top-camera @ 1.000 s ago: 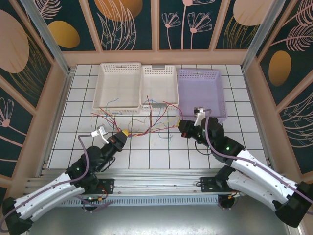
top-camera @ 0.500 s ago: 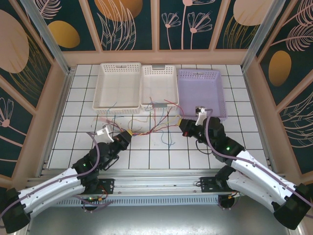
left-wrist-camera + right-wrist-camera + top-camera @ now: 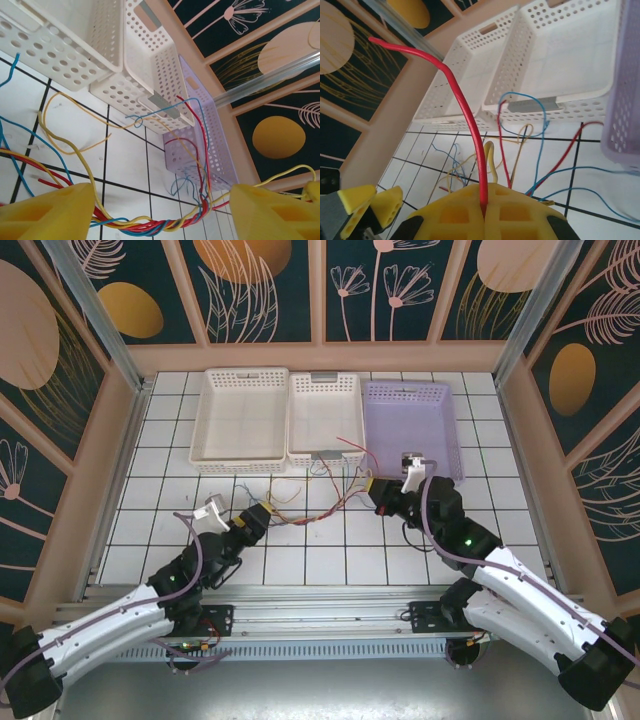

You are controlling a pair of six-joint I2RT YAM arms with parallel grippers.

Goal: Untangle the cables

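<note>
The cables (image 3: 318,492) are thin red, blue and yellow wires in a tangle on the tiles between both arms. In the left wrist view they twist into one rope (image 3: 150,226) that runs across between the yellow fingers (image 3: 45,212). My left gripper (image 3: 162,202) is open, its jaws wide apart either side of that rope; from above it (image 3: 257,519) sits at the tangle's left end. My right gripper (image 3: 485,202) is shut on a red cable (image 3: 462,107) that arcs up and left. A yellow loop (image 3: 491,160) rises beside it. From above it (image 3: 377,490) sits at the tangle's right end.
Two white baskets (image 3: 206,420) (image 3: 324,453) and a purple basket (image 3: 445,435) stand in a row just beyond the tangle. Some strands lean on the middle basket's front wall (image 3: 150,95). Wooden walls ring the tiled table (image 3: 170,440).
The right gripper has lifted slightly toward the baskets with the red cable. The left gripper has moved down a little. Loose strands at the left have been drawn into a tighter bundle.
</note>
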